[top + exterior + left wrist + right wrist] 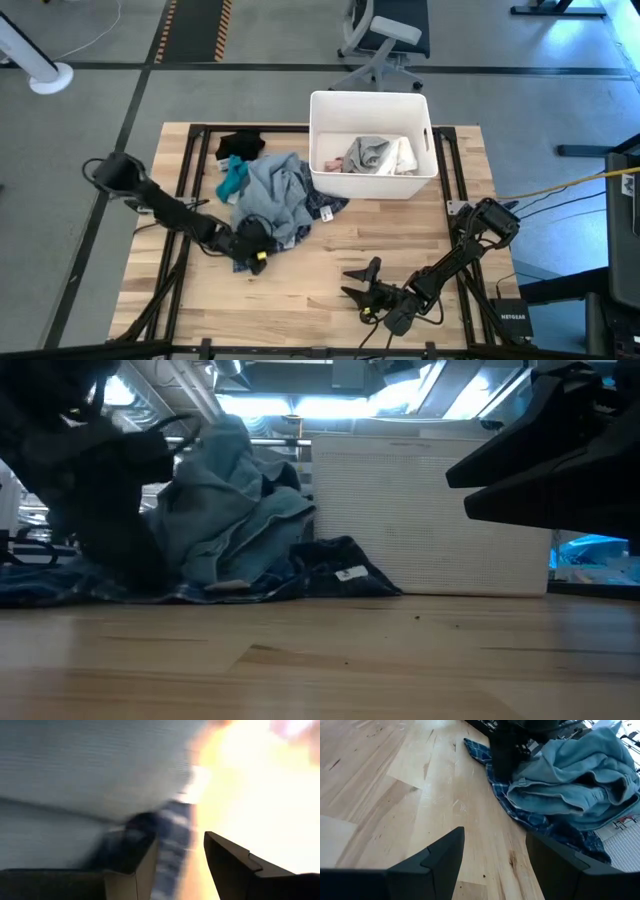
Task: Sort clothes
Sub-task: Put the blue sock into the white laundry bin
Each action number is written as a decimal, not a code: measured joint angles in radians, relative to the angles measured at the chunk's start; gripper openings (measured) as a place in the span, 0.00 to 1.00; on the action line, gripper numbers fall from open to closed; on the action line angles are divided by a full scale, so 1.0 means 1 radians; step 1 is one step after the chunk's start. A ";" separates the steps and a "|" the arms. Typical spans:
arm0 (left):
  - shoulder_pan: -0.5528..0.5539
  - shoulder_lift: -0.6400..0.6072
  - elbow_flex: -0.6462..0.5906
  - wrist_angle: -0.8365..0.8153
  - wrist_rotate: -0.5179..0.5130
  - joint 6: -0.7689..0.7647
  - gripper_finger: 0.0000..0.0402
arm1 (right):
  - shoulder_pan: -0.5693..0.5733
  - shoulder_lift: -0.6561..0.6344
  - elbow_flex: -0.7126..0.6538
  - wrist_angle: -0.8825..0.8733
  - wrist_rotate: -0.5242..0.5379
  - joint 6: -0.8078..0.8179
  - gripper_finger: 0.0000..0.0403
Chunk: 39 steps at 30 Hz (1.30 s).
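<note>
The clothes lie in a pile left of the white bin: a light blue-grey garment on top, dark blue plaid under it, teal and black at the far side. White, grey and pink pieces lie inside the bin. My left gripper is open at the pile's near edge, with blue-grey cloth and plaid just ahead of its fingers. My right gripper stands open over bare wood near the table's front edge, pointing at the pile. My left gripper slants down at the pile's near edge from the table's left. The wrist view is blurred, and I cannot tell whether its fingers touch the cloth.
The bin stands at the table's far right, its near wall close behind the plaid's corner with a white tag. Bare wooden table lies between the pile and my right gripper. An office chair stands beyond the far edge.
</note>
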 joint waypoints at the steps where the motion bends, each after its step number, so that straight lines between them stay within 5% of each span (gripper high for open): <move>1: -0.010 0.029 0.013 0.046 0.009 0.016 0.39 | 0.000 0.000 0.000 0.000 0.000 0.000 0.58; 6: -0.029 0.155 0.121 0.146 0.041 0.111 0.39 | 0.000 0.000 0.000 -0.012 0.000 0.000 0.58; 14: -0.076 0.150 0.340 0.007 0.290 0.388 0.39 | 0.000 0.000 0.000 -0.023 0.000 0.000 0.58; 21: -0.118 0.003 0.568 -0.561 0.042 0.374 0.39 | 0.000 0.000 0.000 -0.023 -0.004 0.002 0.58; 27: -0.109 -0.143 0.639 -1.016 -0.204 0.184 0.39 | 0.000 0.000 0.000 -0.022 -0.011 0.004 0.58; 33: -0.033 -0.263 0.617 -1.341 -0.250 -0.070 0.39 | 0.000 0.000 0.000 -0.023 -0.011 0.004 0.58; 39: 0.055 -0.342 0.554 -1.413 -0.243 -0.103 0.39 | 0.000 0.000 0.000 -0.023 -0.012 0.004 0.58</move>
